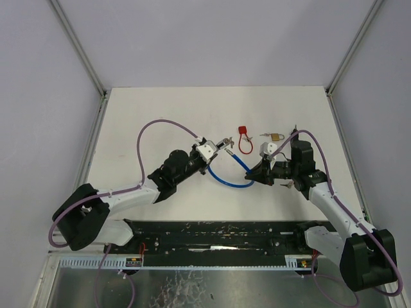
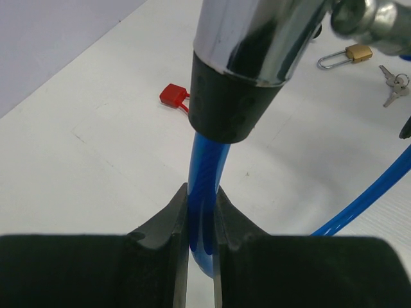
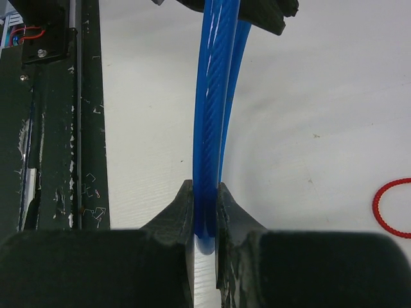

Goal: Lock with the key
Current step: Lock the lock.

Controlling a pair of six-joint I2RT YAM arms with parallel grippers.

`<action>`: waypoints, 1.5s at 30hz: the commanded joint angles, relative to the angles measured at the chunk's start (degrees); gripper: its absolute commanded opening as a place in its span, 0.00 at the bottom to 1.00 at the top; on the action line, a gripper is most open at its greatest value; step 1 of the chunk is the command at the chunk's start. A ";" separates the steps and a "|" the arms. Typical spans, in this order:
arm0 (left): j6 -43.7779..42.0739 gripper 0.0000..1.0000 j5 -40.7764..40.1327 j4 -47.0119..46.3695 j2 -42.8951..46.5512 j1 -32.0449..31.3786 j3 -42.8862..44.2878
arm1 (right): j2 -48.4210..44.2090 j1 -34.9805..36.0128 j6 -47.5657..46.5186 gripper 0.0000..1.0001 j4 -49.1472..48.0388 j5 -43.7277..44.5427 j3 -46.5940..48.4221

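A blue cable lock [image 1: 229,182] curves over the white table [image 1: 148,115] between my two grippers. My left gripper [image 1: 220,145] [image 2: 201,200] is shut on the cable [image 2: 204,167] just below its black collar and chrome end piece [image 2: 257,38]. My right gripper [image 1: 253,172] [image 3: 205,204] is shut on the cable [image 3: 210,115] near its other end, which has a silver metal tip. A small bunch of keys [image 2: 393,82] lies loose on the table beside a brass padlock [image 2: 357,52] [image 1: 276,136], apart from both grippers.
A small red padlock [image 1: 243,131] [image 2: 173,95] with a red loop [image 3: 390,208] lies just beyond the cable. The black base rail [image 3: 51,128] [image 1: 218,234] runs along the near table edge. Grey walls close in the far side and both flanks.
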State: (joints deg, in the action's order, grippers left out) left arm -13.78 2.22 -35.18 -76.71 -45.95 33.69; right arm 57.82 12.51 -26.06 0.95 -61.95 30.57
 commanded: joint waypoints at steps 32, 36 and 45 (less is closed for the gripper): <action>-15.59 0.00 -16.47 -4.44 -8.08 -9.27 2.57 | -1.36 -0.52 2.56 0.00 -1.59 -4.11 2.31; -18.44 0.00 -16.11 -5.36 -6.14 -11.50 1.41 | -0.35 -0.56 9.00 0.00 -5.76 4.39 2.60; -19.17 0.05 -15.91 -5.61 -8.52 -12.26 3.04 | -4.76 -0.54 9.47 0.00 -12.35 -7.65 -1.77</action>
State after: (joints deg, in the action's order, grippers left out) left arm -30.94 -15.64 -37.43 -84.27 -56.64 35.68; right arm 56.10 12.21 -17.67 -1.45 -69.10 29.04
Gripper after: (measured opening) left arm 0.114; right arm 0.148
